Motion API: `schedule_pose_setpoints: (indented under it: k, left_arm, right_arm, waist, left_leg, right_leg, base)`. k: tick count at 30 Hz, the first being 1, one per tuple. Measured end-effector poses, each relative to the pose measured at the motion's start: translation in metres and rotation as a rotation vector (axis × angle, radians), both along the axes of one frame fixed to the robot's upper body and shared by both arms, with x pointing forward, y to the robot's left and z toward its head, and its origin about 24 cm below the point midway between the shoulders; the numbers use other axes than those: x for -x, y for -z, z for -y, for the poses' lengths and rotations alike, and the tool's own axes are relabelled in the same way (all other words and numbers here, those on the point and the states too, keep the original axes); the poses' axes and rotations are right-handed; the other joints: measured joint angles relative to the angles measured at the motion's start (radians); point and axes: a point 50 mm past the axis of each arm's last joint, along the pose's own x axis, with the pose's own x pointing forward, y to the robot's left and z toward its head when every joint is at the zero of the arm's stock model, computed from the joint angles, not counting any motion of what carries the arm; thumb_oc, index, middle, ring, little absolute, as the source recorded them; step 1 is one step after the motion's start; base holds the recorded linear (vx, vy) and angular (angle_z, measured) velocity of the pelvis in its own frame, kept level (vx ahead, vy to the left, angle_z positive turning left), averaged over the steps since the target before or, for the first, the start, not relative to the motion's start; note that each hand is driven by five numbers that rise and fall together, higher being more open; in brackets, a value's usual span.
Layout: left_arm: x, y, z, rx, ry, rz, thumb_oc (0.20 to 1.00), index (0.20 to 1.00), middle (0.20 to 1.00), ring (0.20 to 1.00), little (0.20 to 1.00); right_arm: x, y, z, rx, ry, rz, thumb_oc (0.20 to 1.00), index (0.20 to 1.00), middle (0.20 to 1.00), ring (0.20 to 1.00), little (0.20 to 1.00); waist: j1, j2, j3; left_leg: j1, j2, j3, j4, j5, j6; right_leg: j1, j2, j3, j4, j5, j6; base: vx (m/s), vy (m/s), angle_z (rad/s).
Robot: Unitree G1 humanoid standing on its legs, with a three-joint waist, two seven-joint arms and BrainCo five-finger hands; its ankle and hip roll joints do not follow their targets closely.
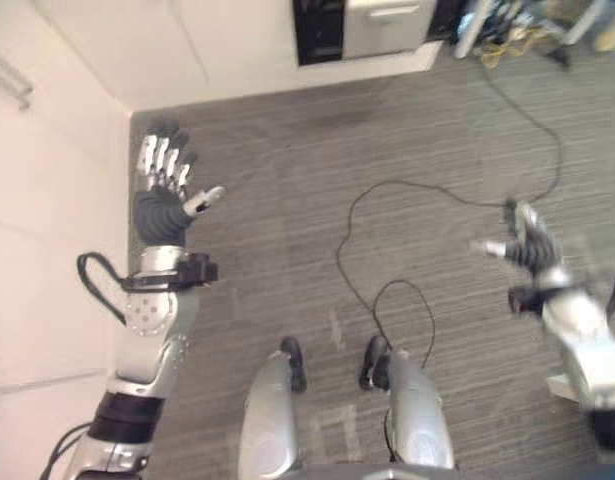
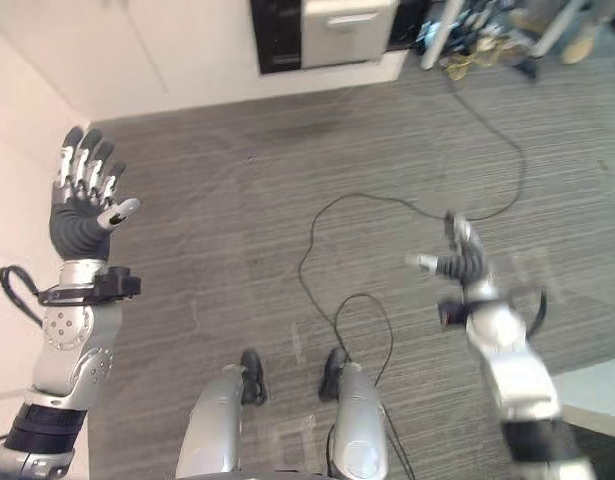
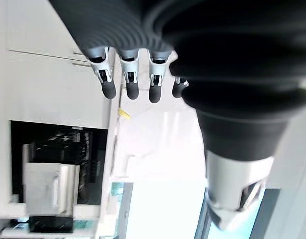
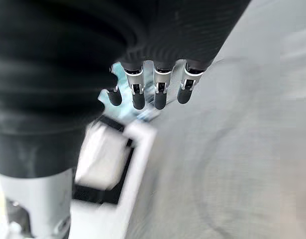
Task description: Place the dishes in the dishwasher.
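Approach step, both hands empty over grey ribbed carpet floor point(image 1: 287, 200).
You stand close beside the white cabinet run point(image 1: 227, 40), its dark open dishwasher bay with a steel front panel point(image 1: 382, 25) at the far wall; no dishes can be seen. Your left hand point(image 1: 165, 185) is spread wide, your right hand point(image 2: 457, 255) likewise spread and empty. Next, I judge, you must find the dishes before any grasp.

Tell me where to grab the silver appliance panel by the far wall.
Grip the pale bar handle running across the silver panel, coming from the front with fingers curled over it. The bar lies level and the face around it looks flat, offering no other hold. It is small from here, so treat this as a judgement.
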Motion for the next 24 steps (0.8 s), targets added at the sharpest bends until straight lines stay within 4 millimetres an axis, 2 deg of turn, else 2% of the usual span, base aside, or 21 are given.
schedule_pose_setpoints:
  k: [2,4,5,6,7,8,10,11,12,13,14,15,16,17,18,19,21,22,24]
  left_arm:
    - [0.000,0.023,-0.003,0.048,-0.030,-0.110,1.000,1.000,1.000,1.000,1.000]
    - [0.012,0.063,-0.005,0.099,-0.072,-0.327,1.000,1.000,1.000,1.000,1.000]
    - [0.024,0.086,-0.010,0.099,-0.093,-0.455,1.000,1.000,1.000,1.000,1.000]
    - [0.029,0.094,-0.014,0.088,-0.103,-0.514,1.000,1.000,1.000,1.000,1.000]
    - [0.032,0.096,-0.016,0.088,-0.110,-0.532,1.000,1.000,1.000,1.000,1.000]
    - [0.037,0.099,-0.020,0.094,-0.130,-0.567,1.000,1.000,1.000,1.000,1.000]
    - [0.034,0.108,-0.021,0.159,-0.116,-0.630,1.000,1.000,1.000,1.000,1.000]
    - [0.022,0.109,-0.009,0.241,-0.091,-0.655,1.000,1.000,1.000,1.000,1.000]
    - [0.017,0.107,-0.006,0.290,-0.107,-0.654,1.000,1.000,1.000,1.000,1.000]
    - [0.012,0.095,-0.019,0.316,-0.186,-0.605,1.000,1.000,1.000,1.000,1.000]
    - [-0.001,0.039,-0.044,0.301,-0.287,-0.418,1.000,1.000,1.000,1.000,1.000]
    - [-0.006,-0.036,-0.059,0.230,-0.388,-0.169,1.000,1.000,1.000,1.000,1.000]
    - [-0.009,-0.113,-0.057,0.164,-0.426,0.062,1.000,1.000,1.000,1.000,1.000]
    - [0.000,-0.193,-0.052,0.111,-0.479,0.294,1.000,1.000,1.000,1.000,1.000]
    - [0.013,-0.225,-0.054,0.088,-0.517,0.393,1.000,1.000,1.000,1.000,1.000]
    - [0.022,-0.240,-0.064,0.073,-0.571,0.428,1.000,1.000,1.000,1.000,1.000]
    - [0.010,-0.218,-0.087,0.076,-0.621,0.296,1.000,1.000,1.000,1.000,1.000]
    - [0.008,-0.192,-0.098,0.076,-0.614,0.228,1.000,1.000,1.000,1.000,1.000]
    - [0.011,-0.133,-0.117,0.035,-0.620,0.042,1.000,1.000,1.000,1.000,1.000]
  right_arm:
    - [0.006,0.018,0.012,-0.027,0.035,-0.082,1.000,1.000,1.000,1.000,1.000]
    - [0.024,0.030,0.019,-0.100,0.075,-0.109,1.000,1.000,1.000,1.000,1.000]
    - [0.039,0.034,0.028,-0.150,0.119,-0.125,1.000,1.000,1.000,1.000,1.000]
    - [0.046,0.027,0.037,-0.180,0.147,-0.098,1.000,1.000,1.000,1.000,1.000]
    - [0.048,0.019,0.043,-0.203,0.168,-0.052,1.000,1.000,1.000,1.000,1.000]
    - [0.048,0.006,0.047,-0.271,0.196,0.038,1.000,1.000,1.000,1.000,1.000]
    - [0.029,-0.037,0.036,-0.339,0.168,0.334,1.000,1.000,1.000,1.000,1.000]
    - [0.014,-0.073,0.024,-0.336,0.083,0.493,1.000,1.000,1.000,1.000,1.000]
    - [0.010,-0.117,0.008,-0.317,-0.030,0.720,1.000,1.000,1.000,1.000,1.000]
    - [0.016,-0.162,0.009,-0.221,-0.060,0.935,1.000,1.000,1.000,1.000,1.000]
    - [0.069,-0.266,-0.005,0.149,-0.158,1.473,1.000,1.000,1.000,1.000,1.000]
    - [0.139,-0.323,-0.052,0.442,-0.389,2.040,1.000,1.000,1.000,1.000,1.000]
    - [0.187,-0.327,-0.096,0.683,-0.650,2.436,1.000,1.000,1.000,1.000,1.000]
    - [0.210,-0.319,-0.125,0.966,-0.811,2.714,1.000,1.000,1.000,1.000,1.000]
    - [0.212,-0.317,-0.130,1.034,-0.819,2.777,1.000,1.000,1.000,1.000,1.000]
    - [0.207,-0.318,-0.132,1.069,-0.799,2.773,1.000,1.000,1.000,1.000,1.000]
    - [0.193,-0.324,-0.132,1.068,-0.788,2.666,1.000,1.000,1.000,1.000,1.000]
    - [0.182,-0.326,-0.127,1.044,-0.718,2.578,1.000,1.000,1.000,1.000,1.000]
    - [0.183,-0.337,-0.120,1.140,-0.615,2.526,1.000,1.000,1.000,1.000,1.000]
  waist:
    - [-0.034,0.022,-0.047]
    - [-0.035,0.049,-0.135]
    - [-0.033,0.059,-0.236]
    - [-0.028,0.079,-0.281]
    - [-0.026,0.080,-0.282]
    - [-0.027,0.076,-0.283]
    - [-0.032,0.075,-0.293]
    - [-0.030,0.072,-0.293]
    - [-0.029,0.068,-0.297]
    - [-0.027,0.068,-0.304]
    - [-0.019,0.086,-0.309]
    - [-0.006,0.091,-0.313]
    - [0.008,0.078,-0.330]
    - [0.008,0.064,-0.363]
    - [0.005,0.051,-0.386]
    - [0.005,0.046,-0.418]
    - [0.021,0.051,-0.460]
    - [0.044,0.037,-0.470]
    - [0.071,0.044,-0.461]
  left_leg:
    - [0.112,-0.019,0.029,-0.144,0.041,-0.009]
    - [0.295,-0.055,0.042,-0.359,0.103,-0.024]
    - [0.331,-0.063,0.038,-0.430,0.124,-0.039]
    - [0.357,-0.067,0.037,-0.468,0.155,-0.032]
    - [0.369,-0.067,0.034,-0.474,0.157,-0.034]
    - [0.383,-0.067,0.034,-0.473,0.157,-0.034]
    - [0.395,-0.065,0.034,-0.473,0.157,-0.034]
    - [0.394,-0.066,0.032,-0.473,0.157,-0.034]
    - [0.405,-0.067,0.034,-0.474,0.157,-0.034]
    - [0.415,-0.071,0.033,-0.474,0.153,-0.034]
    - [0.430,-0.076,0.030,-0.473,0.155,-0.031]
    - [0.446,-0.072,0.032,-0.474,0.156,-0.031]
    - [0.454,-0.067,0.026,-0.480,0.152,-0.036]
    - [0.455,-0.065,0.029,-0.479,0.144,-0.048]
    - [0.457,-0.066,0.032,-0.479,0.141,-0.050]
    - [0.466,-0.071,0.037,-0.479,0.133,-0.046]
    - [0.463,-0.081,0.033,-0.474,0.129,-0.042]
    - [0.463,-0.085,0.029,-0.479,0.118,-0.051]
    - [0.440,-0.090,0.029,-0.474,0.129,-0.054]
  right_leg:
    - [0.119,0.024,-0.005,-0.170,0.074,0.014]
    - [0.315,0.058,-0.024,-0.405,0.155,0.030]
    - [0.344,0.069,-0.032,-0.448,0.153,0.036]
    - [0.355,0.076,-0.038,-0.467,0.153,0.037]
    - [0.373,0.080,-0.043,-0.480,0.154,0.038]
    - [0.394,0.082,-0.044,-0.494,0.156,0.038]
    - [0.404,0.083,-0.036,-0.494,0.155,0.037]
    - [0.401,0.082,-0.037,-0.494,0.162,0.038]
    - [0.410,0.081,-0.035,-0.494,0.164,0.038]
    - [0.420,0.077,-0.033,-0.494,0.157,0.045]
    - [0.437,0.072,-0.035,-0.494,0.165,0.046]
    - [0.453,0.076,-0.037,-0.494,0.168,0.047]
    - [0.469,0.081,-0.045,-0.494,0.158,0.049]
    - [0.470,0.081,-0.054,-0.494,0.147,0.059]
    - [0.470,0.079,-0.049,-0.494,0.144,0.063]
    - [0.474,0.075,-0.041,-0.494,0.146,0.060]
    - [0.464,0.063,-0.051,-0.490,0.137,0.065]
    - [0.469,0.058,-0.055,-0.494,0.133,0.069]
    - [0.443,0.054,-0.059,-0.499,0.145,0.077]
  base:
    - [0.26,0.135,-0.22]
    - [0.18,0.037,-0.04]
    - [0.12,0.016,0.14]
    - [0.12,0.017,0.16]
    - [0.08,0.001,0.09]
    - [0.04,-0.008,-0.05]
    - [0.01,0.004,-0.10]
    - [0.05,0.032,-0.02]
    - [0.07,0.041,0.02]
    - [0.08,0.036,0.03]
    - [0.07,-0.015,0.02]
    - [0.06,-0.049,0.06]
    - [0.08,-0.057,0.06]
    - [0.05,-0.040,0.02]
    - [0.03,-0.027,-0.14]
    - [0.00,-0.016,-0.08]
    - [0.02,-0.050,0.09]
    - [0.02,-0.065,0.07]
    - [-0.01,-0.036,0.11]
